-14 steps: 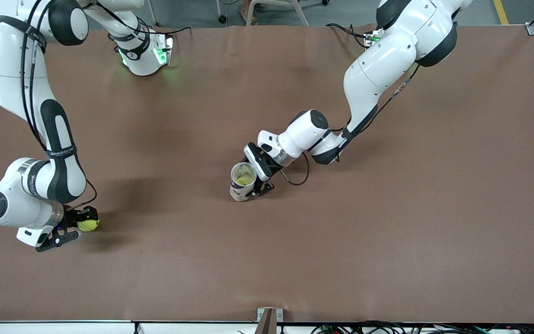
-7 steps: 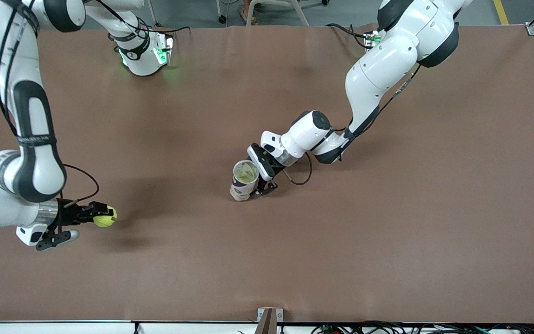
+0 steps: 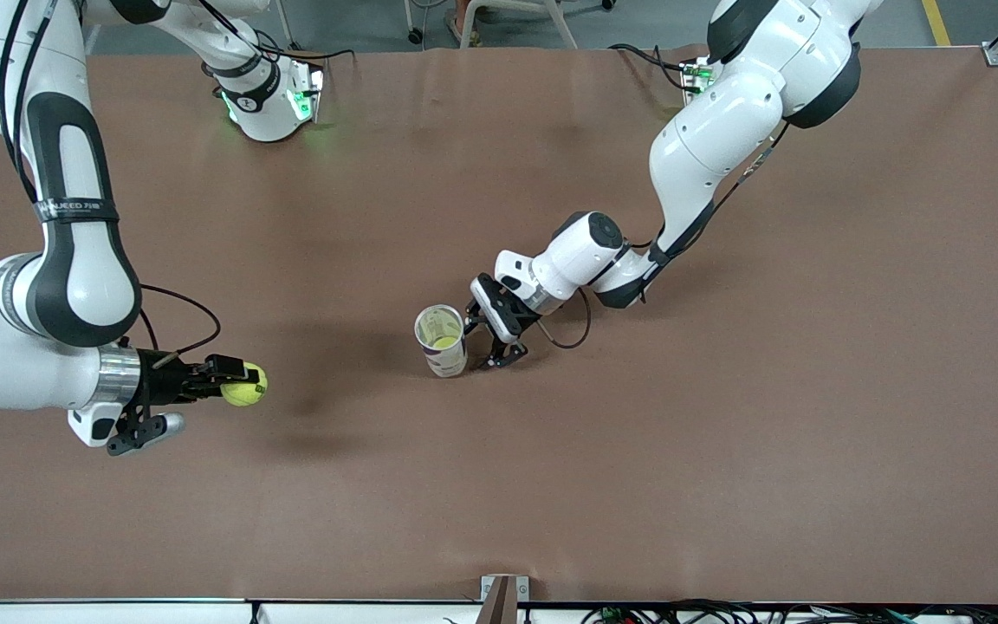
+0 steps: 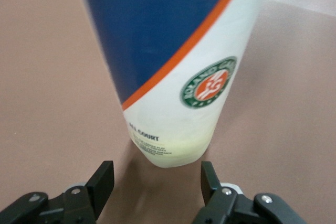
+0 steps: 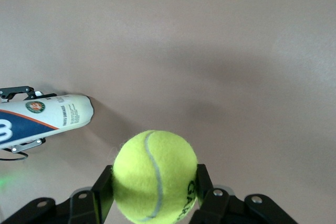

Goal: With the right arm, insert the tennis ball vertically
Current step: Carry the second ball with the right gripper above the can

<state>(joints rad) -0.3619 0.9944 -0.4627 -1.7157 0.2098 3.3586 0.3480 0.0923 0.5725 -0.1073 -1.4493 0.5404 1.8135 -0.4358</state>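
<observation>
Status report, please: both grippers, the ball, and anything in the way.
Right gripper shut on tennis ball, above table. Left gripper open beside upright can. Path unobstructed.

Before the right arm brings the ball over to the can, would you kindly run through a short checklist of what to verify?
1. Tennis ball clamped in the right gripper: ok.
2. Can standing upright on the table, mouth up: ok.
3. Can mouth uncovered: ok.
4. Left gripper steadying the can: not ok, its fingers are open and apart from the can.
5. Room inside for another ball: cannot tell; something yellow-green already lies in it.
</observation>
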